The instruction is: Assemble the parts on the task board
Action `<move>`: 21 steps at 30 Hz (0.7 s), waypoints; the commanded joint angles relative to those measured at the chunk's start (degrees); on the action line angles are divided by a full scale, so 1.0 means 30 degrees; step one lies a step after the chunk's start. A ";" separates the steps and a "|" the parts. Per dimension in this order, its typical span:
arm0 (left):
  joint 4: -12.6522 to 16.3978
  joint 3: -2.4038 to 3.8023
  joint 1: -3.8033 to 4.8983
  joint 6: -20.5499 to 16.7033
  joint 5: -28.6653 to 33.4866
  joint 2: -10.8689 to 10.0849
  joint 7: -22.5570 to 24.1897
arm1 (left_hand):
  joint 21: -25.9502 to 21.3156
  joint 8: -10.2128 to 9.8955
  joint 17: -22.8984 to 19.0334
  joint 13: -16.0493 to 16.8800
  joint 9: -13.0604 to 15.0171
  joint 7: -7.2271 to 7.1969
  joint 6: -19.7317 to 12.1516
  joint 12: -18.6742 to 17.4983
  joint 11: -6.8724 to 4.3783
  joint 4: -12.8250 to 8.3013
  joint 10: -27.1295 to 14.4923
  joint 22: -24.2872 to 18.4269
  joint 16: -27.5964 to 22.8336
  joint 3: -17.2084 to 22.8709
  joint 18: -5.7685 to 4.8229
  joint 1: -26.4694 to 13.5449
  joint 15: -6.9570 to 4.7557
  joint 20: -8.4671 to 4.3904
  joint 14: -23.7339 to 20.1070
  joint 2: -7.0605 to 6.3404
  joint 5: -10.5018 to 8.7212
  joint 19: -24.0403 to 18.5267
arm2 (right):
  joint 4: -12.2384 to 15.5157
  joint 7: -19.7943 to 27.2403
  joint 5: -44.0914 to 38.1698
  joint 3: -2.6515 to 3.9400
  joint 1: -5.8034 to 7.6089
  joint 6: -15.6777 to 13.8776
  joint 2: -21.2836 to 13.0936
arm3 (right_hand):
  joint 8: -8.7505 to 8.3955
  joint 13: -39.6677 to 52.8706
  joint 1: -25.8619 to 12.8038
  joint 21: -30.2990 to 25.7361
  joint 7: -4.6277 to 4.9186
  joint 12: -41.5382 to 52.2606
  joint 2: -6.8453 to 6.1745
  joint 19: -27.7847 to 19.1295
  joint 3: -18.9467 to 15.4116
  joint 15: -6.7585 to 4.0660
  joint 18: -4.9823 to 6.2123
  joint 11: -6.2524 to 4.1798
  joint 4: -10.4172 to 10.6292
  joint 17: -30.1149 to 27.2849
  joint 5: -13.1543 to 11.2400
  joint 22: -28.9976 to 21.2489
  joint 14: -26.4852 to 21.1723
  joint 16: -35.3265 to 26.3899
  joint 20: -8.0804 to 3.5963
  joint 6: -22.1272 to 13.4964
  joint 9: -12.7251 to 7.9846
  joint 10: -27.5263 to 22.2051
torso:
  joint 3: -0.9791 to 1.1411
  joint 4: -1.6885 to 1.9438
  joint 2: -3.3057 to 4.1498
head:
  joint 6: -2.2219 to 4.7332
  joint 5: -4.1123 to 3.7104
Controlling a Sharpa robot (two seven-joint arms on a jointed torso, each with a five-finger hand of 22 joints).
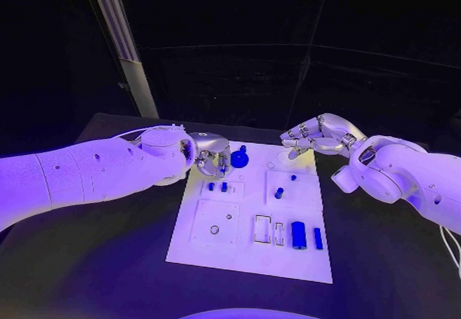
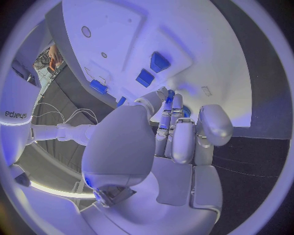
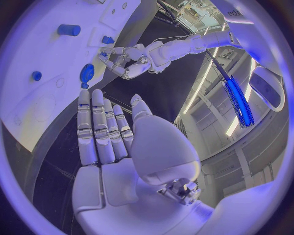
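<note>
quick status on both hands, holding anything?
Left hand: fingers curled at the white task board's far-left corner; whether they hold a part cannot be told.
Right hand: partly open, fingers bent, holding nothing.

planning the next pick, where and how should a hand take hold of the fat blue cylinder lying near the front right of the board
Probably across its round sides at mid-length, coming straight down from above. The blue cylinder lies flat on the white board, its long axis running front to back, with a slimmer blue bar close beside it.
</note>
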 commanded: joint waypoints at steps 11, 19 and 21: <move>-0.0048 -0.0070 -0.0017 0.0528 0.0284 0.0032 -0.0092 | -0.0137 -0.0602 -0.0205 -0.0124 -0.0127 0.0129 -0.0326 -0.0773 0.0201 -0.0012 -0.0403 -0.0081 -0.0150 -0.0193 -0.0264 -0.0515 0.0082 0.0125 0.0389 -0.0196 -0.0085 -0.0022 | 0.0016 0.0192 0.0065 0.0010 0.0035 0.0124 -0.0021 | 0.0008 -0.0024 -0.0052 -0.0148 0.0007 0.0092 0.0126 0.0089 0.0018 0.0090 0.0238 -0.0010 0.0101 -0.0053 0.0141 -0.0028 0.0021 -0.0094 0.0026 -0.0108 0.0020 -0.0157 | -0.0009 0.0012 0.0000 | -0.0033 -0.0017; -0.0076 -0.0074 -0.0017 0.0368 0.0559 0.0009 -0.0133 | -0.0474 -0.1423 -0.0472 -0.0174 -0.0227 0.0354 -0.1290 -0.1676 0.0525 0.0044 -0.1414 -0.0336 -0.0235 -0.0333 -0.0198 -0.0803 0.0344 0.0340 0.0298 -0.0456 -0.0078 -0.0214 | -0.0003 0.0188 0.0065 0.0010 0.0035 0.0114 -0.0019 | 0.0008 -0.0024 -0.0052 -0.0148 0.0007 0.0092 0.0126 0.0089 0.0018 0.0090 0.0238 -0.0010 0.0101 -0.0053 0.0141 -0.0028 0.0021 -0.0094 0.0026 -0.0108 0.0020 -0.0157 | -0.0007 0.0006 -0.0004 | -0.0035 -0.0006; -0.0075 -0.0075 -0.0017 0.0245 0.0709 -0.0014 -0.0138 | -0.0781 -0.1603 -0.0534 -0.0174 -0.0216 0.0454 -0.1474 -0.1907 0.0645 0.0029 -0.1769 -0.0619 -0.0248 -0.0398 -0.0134 -0.0833 0.0424 0.0419 0.0271 -0.0525 -0.0082 -0.0349 | -0.0004 0.0183 0.0065 0.0010 0.0035 0.0107 -0.0031 | 0.0008 -0.0024 -0.0052 -0.0148 0.0007 0.0092 0.0126 0.0089 0.0018 0.0090 0.0238 -0.0010 0.0101 -0.0053 0.0141 -0.0028 0.0021 -0.0094 0.0026 -0.0108 0.0020 -0.0157 | -0.0009 0.0005 -0.0005 | -0.0030 -0.0001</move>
